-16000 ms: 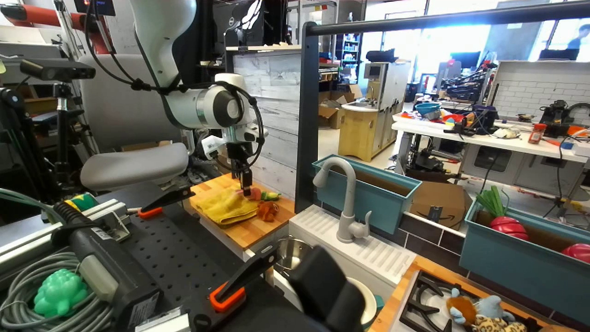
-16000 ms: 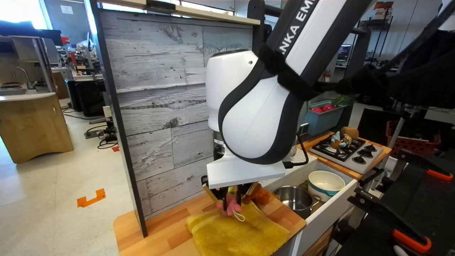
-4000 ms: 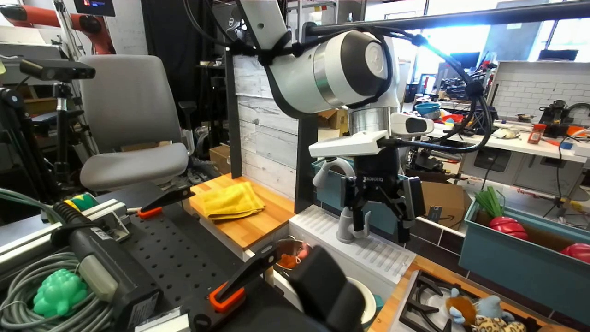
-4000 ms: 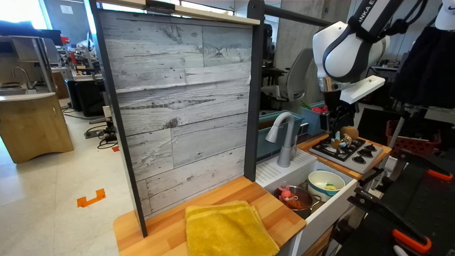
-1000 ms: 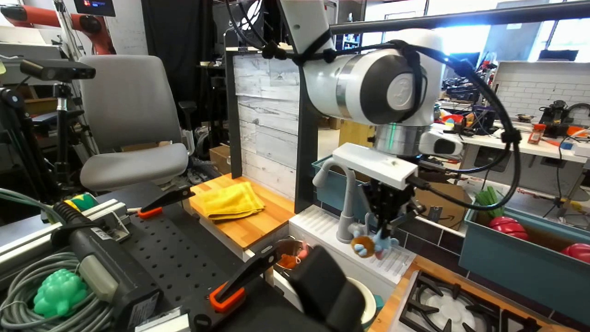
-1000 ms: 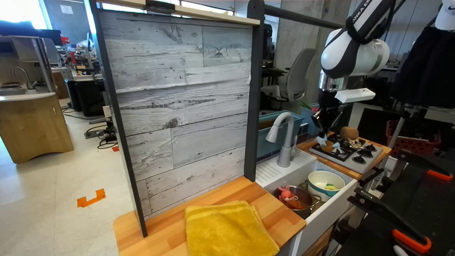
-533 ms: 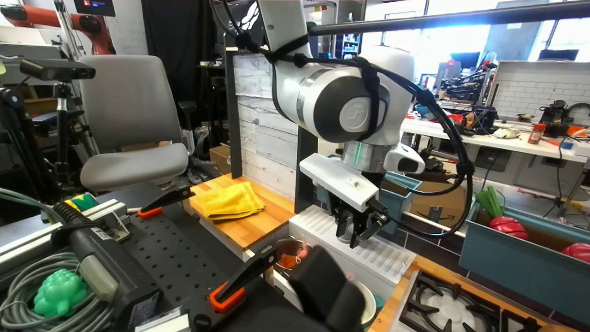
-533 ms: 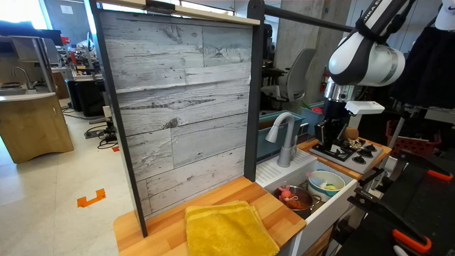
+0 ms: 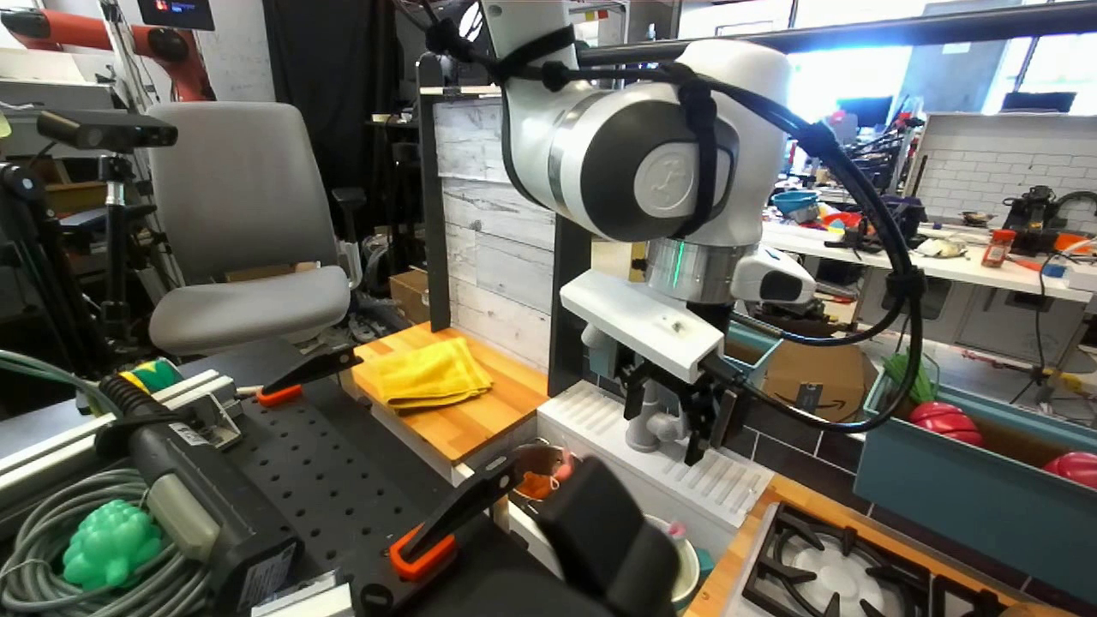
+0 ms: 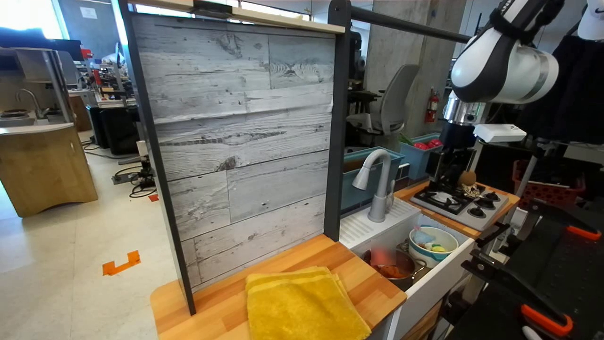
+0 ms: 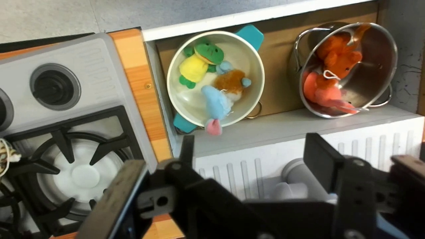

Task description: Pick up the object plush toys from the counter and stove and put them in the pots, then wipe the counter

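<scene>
My gripper [image 11: 250, 147] is open and empty above the sink ledge; it also shows in an exterior view [image 9: 664, 437]. The white pot with teal handles [image 11: 260, 78] holds a green-and-yellow frog plush [image 11: 194, 68] and a blue-and-brown plush [image 11: 217, 101], whose pink tip hangs over the rim. The steel pot [image 11: 393, 56] beside it holds an orange plush [image 11: 338, 58] and a pink plush [image 11: 323, 93]. A spotted plush [image 10: 472, 190] lies on the stove [image 10: 460, 210]; only its edge shows in the wrist view [image 11: 7, 156]. The folded yellow cloth [image 10: 304, 302] lies on the wooden counter [image 10: 226, 314].
A grey faucet [image 10: 380, 189] rises from the white ledge [image 9: 600, 420] below the gripper. Teal planters [image 9: 968, 480] stand behind. A brown round thing [image 10: 467, 178] sits on the stove. A grey plank panel [image 10: 245, 141] borders the counter.
The orange and pink plushes went from the counter into the steel pot. The blue-and-brown plush was lifted off the stove and let go into the white pot; the gripper then rose slightly.
</scene>
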Available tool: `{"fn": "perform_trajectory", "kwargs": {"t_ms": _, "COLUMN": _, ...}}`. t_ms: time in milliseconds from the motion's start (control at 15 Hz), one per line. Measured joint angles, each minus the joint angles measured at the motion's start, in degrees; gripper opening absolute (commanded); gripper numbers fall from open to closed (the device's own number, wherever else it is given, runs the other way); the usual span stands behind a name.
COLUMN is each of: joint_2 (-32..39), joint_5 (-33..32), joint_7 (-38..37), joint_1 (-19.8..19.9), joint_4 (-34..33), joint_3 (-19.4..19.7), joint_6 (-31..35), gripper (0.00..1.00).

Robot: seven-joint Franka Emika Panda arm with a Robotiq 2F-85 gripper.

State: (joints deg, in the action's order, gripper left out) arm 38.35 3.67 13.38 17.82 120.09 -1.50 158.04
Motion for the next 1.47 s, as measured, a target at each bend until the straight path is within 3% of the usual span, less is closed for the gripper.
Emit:
{"fn": "perform_trajectory", "kwargs": {"t_ms": 400, "joint_2": -0.11, "joint_5": -0.21, "joint_7": -0.38, "joint_1": -0.58, "joint_4": -2.03, "joint_3": 2.73, "joint_6": 0.58, "gripper": 1.0}}
{"fn": "perform_trajectory", "kwargs": {"t_ms": 667, "joint_2": 1.3, "joint_5": 1.98, "joint_7": -2.33, "joint_1": 2.42, "joint_4": -6.7, "joint_3": 4.39, "joint_6": 2.21, "gripper": 1.0}}
{"fn": "perform_trajectory", "kwargs": {"t_ms": 1067, "joint_2": 12.53, "joint_5": 5.51, "joint_7": -6.89, "joint_1": 8.52, "joint_4": -18.35, "joint_3": 4.53, "joint_6": 5.63, "gripper": 1.0}}
{"fn": "perform_trajectory", "kwargs": {"t_ms": 1467, "joint_2": 23.52, "joint_5": 5.51, "joint_7": -13.87, "joint_1": 7.97, "joint_4": -29.03, "joint_3": 6.9, "joint_6": 5.33, "gripper": 1.0}}
